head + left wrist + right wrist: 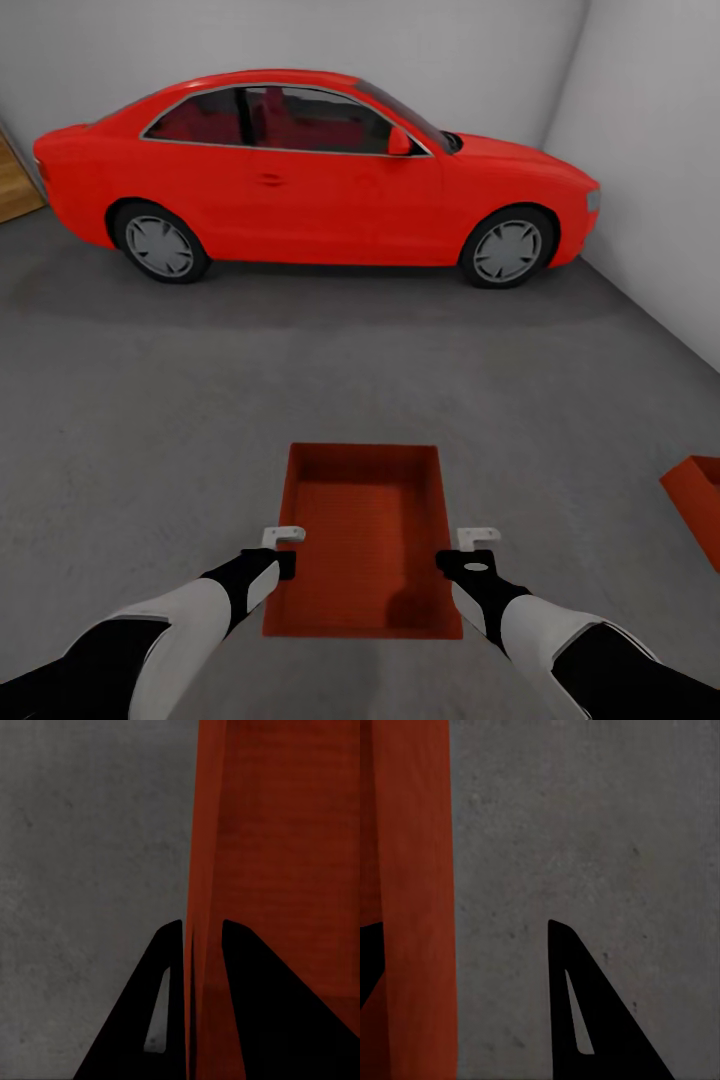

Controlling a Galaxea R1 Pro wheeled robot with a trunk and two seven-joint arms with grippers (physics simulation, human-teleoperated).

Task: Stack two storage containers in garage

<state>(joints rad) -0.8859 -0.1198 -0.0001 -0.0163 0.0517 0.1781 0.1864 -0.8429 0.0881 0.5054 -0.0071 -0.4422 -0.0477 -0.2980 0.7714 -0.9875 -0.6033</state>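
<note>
Both grippers straddle a storage container point(365, 540) in the garage: the left gripper point(202, 945) is pinched on its left wall, while the right gripper point(457, 945) is spread wide around its right wall, not clamped. The second container point(698, 505) sits on the concrete floor point(150, 420) at far right. Before lifting, the right fingers probably need to press onto the wall, then both arms should rise evenly to keep the bin level.

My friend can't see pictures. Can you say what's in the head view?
An orange-red rectangular plastic bin sits between the left gripper and right gripper over grey concrete floor. A shiny red car is parked behind; another orange-red bin peeks in at the right edge.
</note>
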